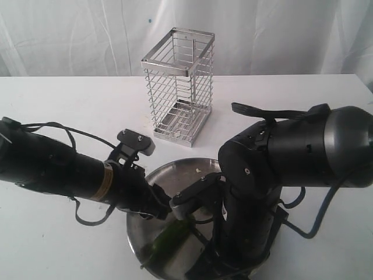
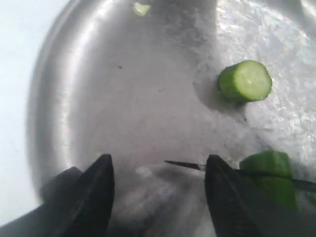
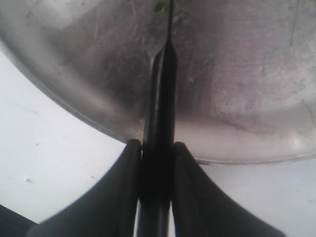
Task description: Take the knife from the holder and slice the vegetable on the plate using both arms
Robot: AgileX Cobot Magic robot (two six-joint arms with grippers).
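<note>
The steel plate (image 1: 166, 174) lies at the front of the table with both arms over it. On it the green vegetable (image 2: 270, 177) lies beside one finger of my left gripper (image 2: 157, 163), which is open with only the knife's tip over the plate between its fingers. A cut round slice (image 2: 245, 81) rests apart from it. My right gripper (image 3: 158, 145) is shut on the black handle of the knife (image 3: 161, 94). The thin blade tip (image 2: 182, 164) reaches across the vegetable over the plate (image 3: 237, 98). In the exterior view the vegetable (image 1: 172, 236) shows as a green streak between the arms.
The wire holder (image 1: 178, 87) stands upright behind the plate, with nothing in it. A small green scrap (image 2: 141, 8) lies near the plate's far rim. White table (image 1: 70, 105) surrounds the plate, with a white cloth backdrop behind.
</note>
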